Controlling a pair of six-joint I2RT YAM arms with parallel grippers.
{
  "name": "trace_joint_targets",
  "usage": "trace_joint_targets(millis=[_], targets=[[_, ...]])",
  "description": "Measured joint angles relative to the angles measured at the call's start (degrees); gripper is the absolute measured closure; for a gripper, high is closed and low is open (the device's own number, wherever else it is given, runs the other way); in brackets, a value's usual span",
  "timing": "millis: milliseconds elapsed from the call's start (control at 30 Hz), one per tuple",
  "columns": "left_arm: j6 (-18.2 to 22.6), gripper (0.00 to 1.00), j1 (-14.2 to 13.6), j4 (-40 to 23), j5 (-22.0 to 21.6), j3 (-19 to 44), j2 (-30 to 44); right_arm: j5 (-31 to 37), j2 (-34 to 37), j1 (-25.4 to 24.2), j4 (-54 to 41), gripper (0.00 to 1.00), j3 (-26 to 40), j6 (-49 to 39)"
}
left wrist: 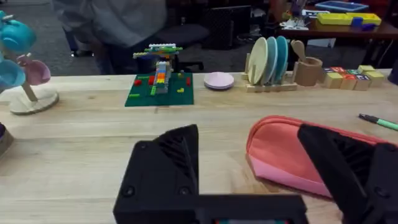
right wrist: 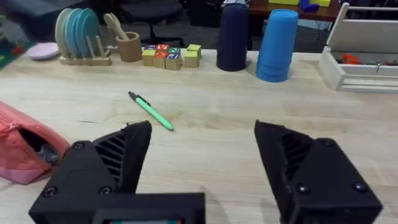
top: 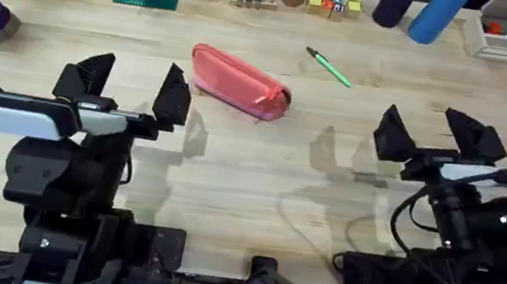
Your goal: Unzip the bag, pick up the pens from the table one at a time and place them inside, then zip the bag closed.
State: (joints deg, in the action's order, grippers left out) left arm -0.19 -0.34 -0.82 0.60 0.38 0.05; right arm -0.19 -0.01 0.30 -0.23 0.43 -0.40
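**Both grippers wide, pouch and pen on the planks**

We see our left gripper (top: 133, 87) spread wide, its black ribbed fingers holding nothing, just beside the bag (top: 240, 83), a soft coral-pink fabric pouch lying slantwise. Our right gripper (top: 441, 132) also gapes wide, holding nothing. One slim green pen (top: 329, 67) with a dark tip lies beyond, apart from the pouch. The table (top: 247, 190) is pale grained wood. Lettered blocks (right wrist: 171, 55) stand at the far edge, unreadable.
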Motion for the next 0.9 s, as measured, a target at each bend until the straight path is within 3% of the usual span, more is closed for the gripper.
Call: trace_joint_targets(millis=[200, 367, 567, 900], targets=[[0.0, 0.007, 0.0, -4.4, -0.3, 2.0, 0.1, 0.5, 0.0, 0.0, -1.3, 0.005, 0.5, 0.0], [0.0, 0.008, 0.0, -11.1, -0.9, 11.0, 5.4, 2.0, 3.0, 0.0, -8.6, 0.005, 6.0, 0.0], [0.0, 0.01, 0.0, -14.7, -1.0, 24.8, 19.3, 2.6, 15.2, 0.0, -17.4, 0.005, 19.8, 0.0], [0.0, 0.009, 0.0, -31.3, 2.0, 50.2, 43.1, 2.6, 39.7, 0.0, -34.3, 0.005, 47.1, 0.0]])
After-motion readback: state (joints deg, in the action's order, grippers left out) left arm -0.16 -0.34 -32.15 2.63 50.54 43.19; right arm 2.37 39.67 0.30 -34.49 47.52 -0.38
